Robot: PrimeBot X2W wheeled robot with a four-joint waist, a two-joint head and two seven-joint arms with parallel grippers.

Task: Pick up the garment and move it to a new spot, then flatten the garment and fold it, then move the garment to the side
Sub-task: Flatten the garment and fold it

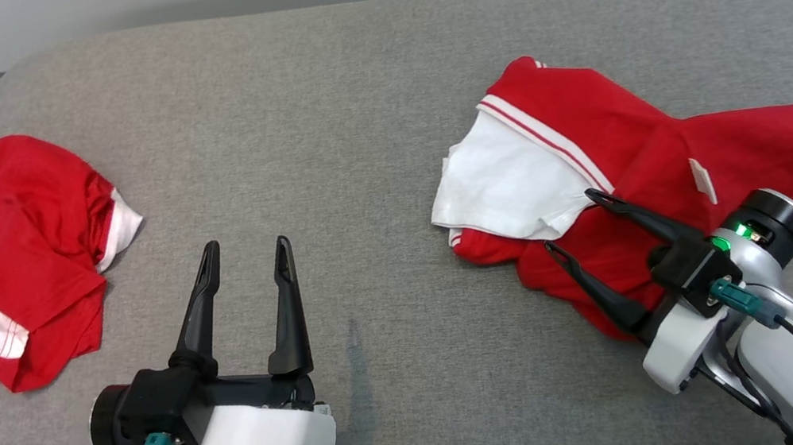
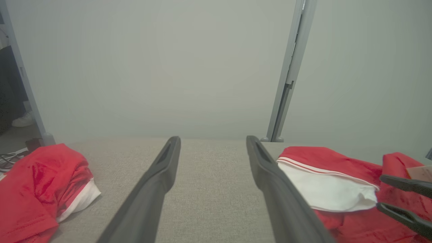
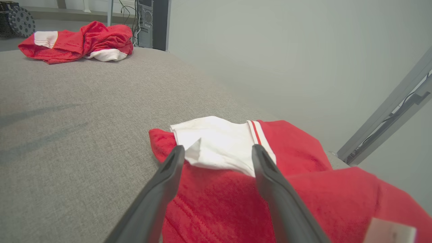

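The garment [image 1: 739,149] lies crumpled on the right half of the grey cushion, red with a white sleeve [image 1: 510,179], striped trim and a small white tag [image 1: 702,179]. My right gripper [image 1: 569,220] is open over its near left part, just below the sleeve, with nothing between the fingers. In the right wrist view the garment [image 3: 303,152] spreads under that gripper [image 3: 218,148], the sleeve [image 3: 219,145] right at the fingertips. My left gripper [image 1: 245,244] stands open over bare cushion, well left of the garment. The left wrist view shows this gripper [image 2: 212,138], the garment [image 2: 324,158] and the right gripper [image 2: 381,192].
Another red garment with a white edge [image 1: 23,253] lies bunched at the cushion's left end, also seen as a red heap [image 2: 37,182] and far off [image 3: 77,40]. The grey cushion [image 1: 344,102] stretches bare between the two. Grey frame posts [image 2: 290,71] stand behind it.
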